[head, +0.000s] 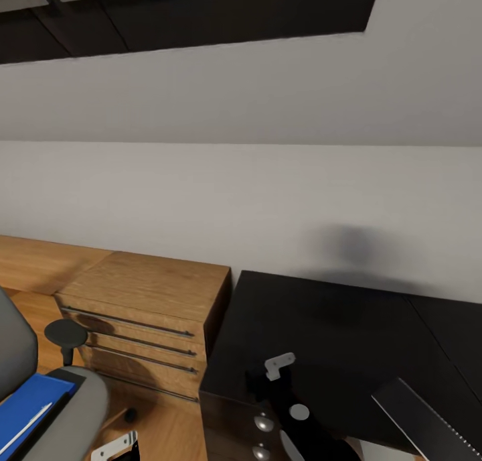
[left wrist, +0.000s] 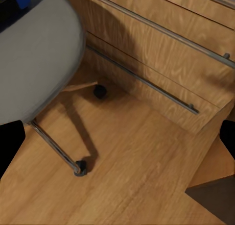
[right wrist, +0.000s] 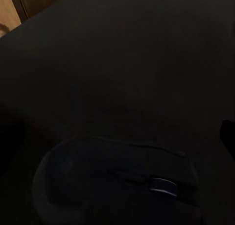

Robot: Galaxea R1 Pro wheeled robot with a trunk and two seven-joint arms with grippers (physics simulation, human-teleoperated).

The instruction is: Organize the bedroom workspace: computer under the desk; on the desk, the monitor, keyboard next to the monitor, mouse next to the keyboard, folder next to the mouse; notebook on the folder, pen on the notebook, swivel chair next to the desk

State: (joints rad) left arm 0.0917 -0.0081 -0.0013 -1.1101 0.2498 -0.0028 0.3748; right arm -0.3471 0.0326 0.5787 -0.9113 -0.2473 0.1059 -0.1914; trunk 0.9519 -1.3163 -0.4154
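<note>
Above the black desk (head: 335, 327), the right wrist view shows the mouse (right wrist: 117, 183) lying on the top, right gripper open over it, apparently just released. Left gripper (left wrist: 117, 137) hangs open and empty. Next comes the blue folder (head: 30, 397), at eight o'clock on the swivel chair (left wrist: 34, 53): reach it and grip its edge.

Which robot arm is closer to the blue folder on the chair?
Left. The left gripper hangs low beside the swivel chair holding the blue folder. The right arm is over the black desk, farther away.

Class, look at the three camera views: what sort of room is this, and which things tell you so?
Probably a home office or bedroom workspace: a black desk, a grey swivel chair holding a blue folder, and a computer mouse on the desktop.
</note>
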